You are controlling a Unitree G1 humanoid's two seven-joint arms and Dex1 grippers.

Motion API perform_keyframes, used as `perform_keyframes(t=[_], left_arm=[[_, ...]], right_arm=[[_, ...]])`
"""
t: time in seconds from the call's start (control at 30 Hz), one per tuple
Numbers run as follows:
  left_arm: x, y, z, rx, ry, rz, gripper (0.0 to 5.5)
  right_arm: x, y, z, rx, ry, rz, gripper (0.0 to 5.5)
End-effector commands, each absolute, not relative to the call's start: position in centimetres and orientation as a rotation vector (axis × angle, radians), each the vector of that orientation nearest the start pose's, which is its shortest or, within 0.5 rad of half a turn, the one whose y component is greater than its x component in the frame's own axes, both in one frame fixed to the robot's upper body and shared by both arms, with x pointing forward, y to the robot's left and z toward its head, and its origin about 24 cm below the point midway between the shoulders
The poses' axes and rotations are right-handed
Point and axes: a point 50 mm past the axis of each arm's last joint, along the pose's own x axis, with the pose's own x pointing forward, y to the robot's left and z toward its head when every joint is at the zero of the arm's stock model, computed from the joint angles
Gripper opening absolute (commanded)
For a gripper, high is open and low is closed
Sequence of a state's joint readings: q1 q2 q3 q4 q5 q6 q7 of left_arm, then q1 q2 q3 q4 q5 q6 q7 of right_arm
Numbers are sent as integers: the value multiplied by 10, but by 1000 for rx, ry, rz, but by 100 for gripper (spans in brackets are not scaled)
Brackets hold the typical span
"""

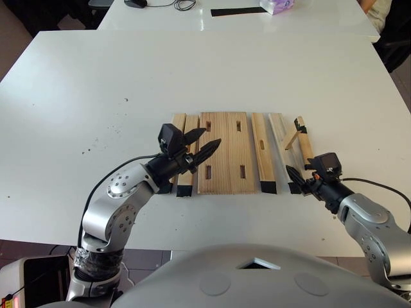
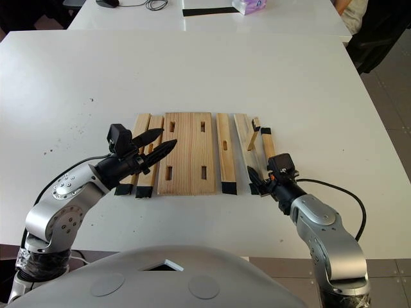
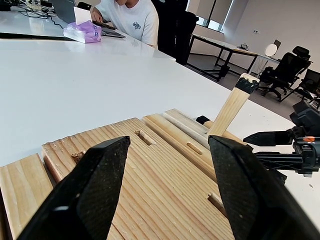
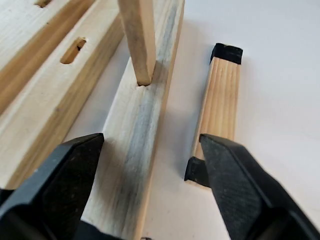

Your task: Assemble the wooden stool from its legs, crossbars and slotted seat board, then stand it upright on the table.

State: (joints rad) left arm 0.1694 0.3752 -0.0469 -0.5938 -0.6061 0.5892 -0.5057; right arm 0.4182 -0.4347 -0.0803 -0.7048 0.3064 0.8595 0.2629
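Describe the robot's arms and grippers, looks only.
Both arms, left arm and right arm, are rounded silver-grey shells, each trailing a thin black cable. Wrists are black with a small boxy camera. The left gripper and right gripper each have two tapered black fingers; orange marks sit near the right one.

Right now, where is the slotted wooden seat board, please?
In the eye views, the seat board lies between wooden slats, left edge under the left gripper.

No text or number can be read.

The head stereo pair looks down over the table (image 1: pixel 77 96), while both wrist cameras sit close above its boards (image 3: pixel 160 180).
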Motion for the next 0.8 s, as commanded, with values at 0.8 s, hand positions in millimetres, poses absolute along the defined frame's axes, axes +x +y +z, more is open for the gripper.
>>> perform_keyframes(t=[0.8], left_arm=[[198,133,98,-203,193,-849,292]], right_arm=[[141,-184,36,44,616,312,273]])
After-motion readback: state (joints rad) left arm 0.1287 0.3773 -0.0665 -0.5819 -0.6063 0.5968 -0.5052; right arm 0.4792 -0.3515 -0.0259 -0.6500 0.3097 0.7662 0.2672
